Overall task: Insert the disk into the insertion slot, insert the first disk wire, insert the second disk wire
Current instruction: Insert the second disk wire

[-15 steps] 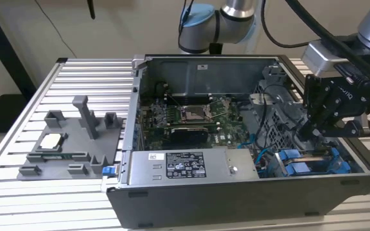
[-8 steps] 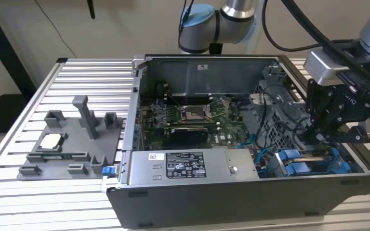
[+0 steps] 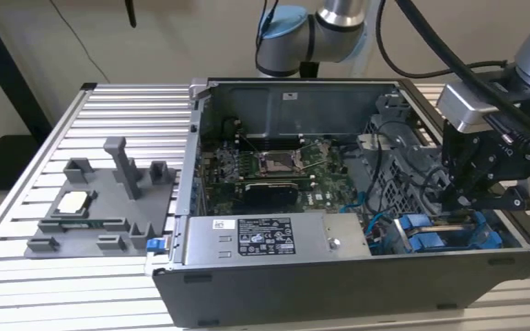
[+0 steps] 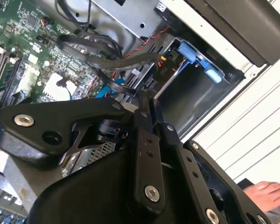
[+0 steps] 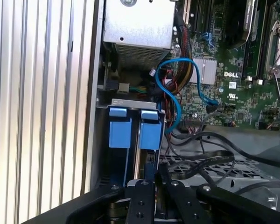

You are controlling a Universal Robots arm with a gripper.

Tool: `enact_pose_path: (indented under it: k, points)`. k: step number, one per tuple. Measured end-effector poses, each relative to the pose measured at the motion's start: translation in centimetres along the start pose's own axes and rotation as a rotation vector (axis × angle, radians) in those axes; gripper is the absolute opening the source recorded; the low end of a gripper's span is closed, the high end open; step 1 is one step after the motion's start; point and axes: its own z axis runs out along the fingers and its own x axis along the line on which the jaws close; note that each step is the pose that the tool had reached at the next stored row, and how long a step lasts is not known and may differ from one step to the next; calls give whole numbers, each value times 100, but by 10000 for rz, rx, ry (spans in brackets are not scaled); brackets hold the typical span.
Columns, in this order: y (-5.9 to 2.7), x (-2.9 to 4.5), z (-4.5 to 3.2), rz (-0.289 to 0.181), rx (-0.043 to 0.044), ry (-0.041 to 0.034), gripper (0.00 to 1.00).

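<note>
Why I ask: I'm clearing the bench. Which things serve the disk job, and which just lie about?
Job in hand: gripper, blue disk carriers, drive cage.
Lying about: grey fixture tray, power-supply box, motherboard, a person's hand.

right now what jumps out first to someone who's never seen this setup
The open dark grey computer case stands out on the ribbed table, with its green motherboard and silver power-supply box exposed. At the exterior view's right, the black gripper reaches into the case above the bright blue disk carriers. On the exterior view's left lies a grey fixture tray with upright posts.
</note>
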Motion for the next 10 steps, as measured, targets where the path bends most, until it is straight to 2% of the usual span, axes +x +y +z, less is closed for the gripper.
enact_pose_path:
  k: [3,7,10]
  points:
    - [-4,4,18,-47,88,11,16]
    - [-4,5,23,-66,88,8,16]
    - [-4,7,58,-68,89,9,16]
